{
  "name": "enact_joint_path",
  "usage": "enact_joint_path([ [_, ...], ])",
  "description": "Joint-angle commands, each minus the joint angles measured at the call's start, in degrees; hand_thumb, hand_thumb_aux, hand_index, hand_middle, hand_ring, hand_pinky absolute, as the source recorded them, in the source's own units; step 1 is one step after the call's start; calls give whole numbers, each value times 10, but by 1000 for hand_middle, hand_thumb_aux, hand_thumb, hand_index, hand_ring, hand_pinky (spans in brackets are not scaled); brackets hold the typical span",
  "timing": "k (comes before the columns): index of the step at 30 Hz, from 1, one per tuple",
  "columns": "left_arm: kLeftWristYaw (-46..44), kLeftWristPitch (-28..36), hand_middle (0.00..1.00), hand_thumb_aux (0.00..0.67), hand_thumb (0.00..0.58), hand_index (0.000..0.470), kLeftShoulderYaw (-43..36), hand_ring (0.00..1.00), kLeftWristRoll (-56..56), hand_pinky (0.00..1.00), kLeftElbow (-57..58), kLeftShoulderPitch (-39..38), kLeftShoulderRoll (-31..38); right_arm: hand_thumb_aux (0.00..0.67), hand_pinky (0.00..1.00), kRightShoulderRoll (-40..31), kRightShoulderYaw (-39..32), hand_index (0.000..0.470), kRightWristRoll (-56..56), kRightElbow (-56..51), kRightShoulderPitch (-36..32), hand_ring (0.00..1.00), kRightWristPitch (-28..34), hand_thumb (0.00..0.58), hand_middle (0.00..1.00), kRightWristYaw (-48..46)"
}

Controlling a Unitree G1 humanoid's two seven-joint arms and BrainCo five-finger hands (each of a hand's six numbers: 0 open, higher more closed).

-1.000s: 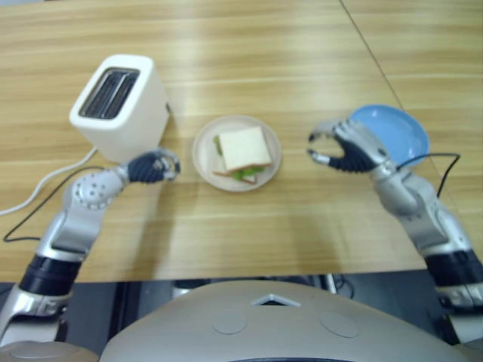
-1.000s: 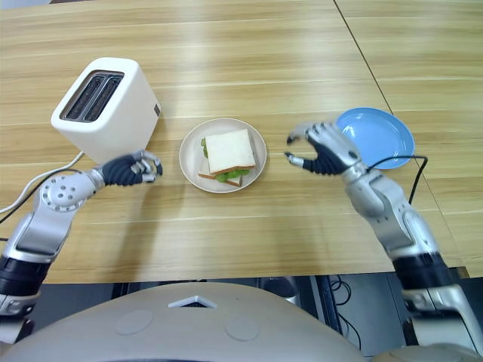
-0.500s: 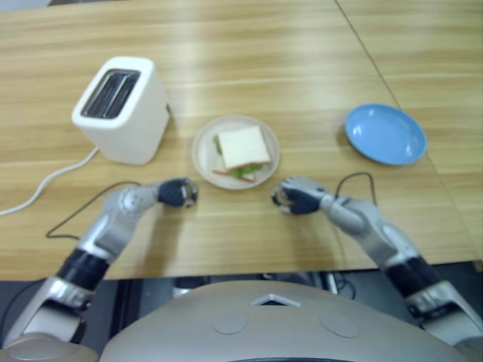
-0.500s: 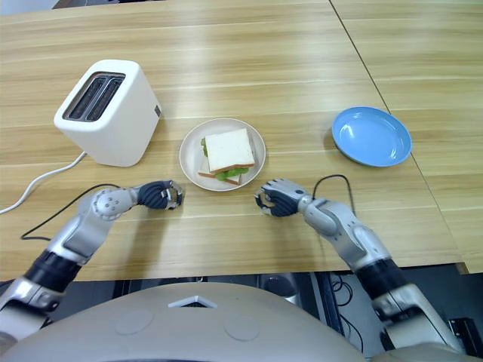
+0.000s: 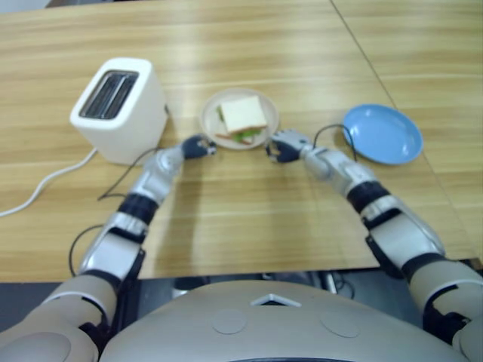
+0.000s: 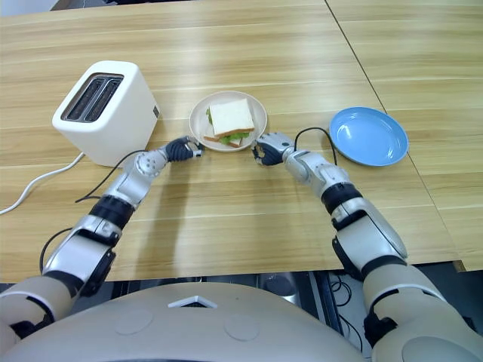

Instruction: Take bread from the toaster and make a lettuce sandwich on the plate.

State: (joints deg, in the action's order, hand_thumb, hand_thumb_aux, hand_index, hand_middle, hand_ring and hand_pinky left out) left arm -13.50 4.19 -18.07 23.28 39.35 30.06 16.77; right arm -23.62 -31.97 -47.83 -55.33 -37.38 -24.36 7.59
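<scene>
The left arm (image 6: 113, 210) and right arm (image 6: 361, 230) wore rounded silver-grey shells, broken by black bands at the joints. The left hand (image 6: 182, 148) was mostly dark, and the right hand (image 6: 269, 148) was silver-grey on the back and dark on the palm side. A thin black cable (image 6: 311, 129) looped off each wrist.

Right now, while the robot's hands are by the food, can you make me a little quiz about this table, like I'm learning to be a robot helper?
1. True or false: the white-bread lettuce sandwich lies on the round beige plate.
2. Pick one: what stands to the robot's left of that plate? A) a white box-shaped toaster B) a red cup C) a steel pot
3. What colour is the second round plate, off to the right of the robot's right hand?

Key: 1 true; 2 A; 3 blue.
</scene>
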Motion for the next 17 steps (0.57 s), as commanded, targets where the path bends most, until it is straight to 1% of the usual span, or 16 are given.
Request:
enact_joint_path([
  [1,80,-66,0,0,0,0,38,0,-18,0,35,17,-6,0,0,-14,10,0,9,-11,-2,0,-29,0,0,64],
  [4,120,-141,0,0,0,0,54,0,-32,0,5,10,-13,0,0,-31,58,0,72,36,31,0,-77,0,0,78],
  [6,116,-188,0,0,0,0,92,0,-95,0,-25,-2,-43,0,0,-27,126,0,177,85,77,0,-125,0,0,64],
  [8,112,-215,0,0,0,0,127,0,-151,0,-38,-7,-72,0,0,-7,195,0,295,129,121,0,-152,0,0,41],
  [10,121,-230,0,0,0,0,141,0,-161,0,-32,-6,-86,0,0,26,245,0,416,169,156,0,-150,0,0,-16],
  [12,124,-244,0,0,0,0,156,0,-180,0,-26,-5,-101,0,0,53,280,0,497,199,178,0,-133,0,0,-60],
  [14,122,-247,0,0,0,0,169,0,-199,0,-18,-1,-111,0,0,69,299,0,533,225,192,0,-120,0,0,-85],
  [17,115,-250,0,0,0,0,175,0,-207,0,2,6,-118,0,0,78,315,0,537,243,202,0,-110,0,0,-97],
])
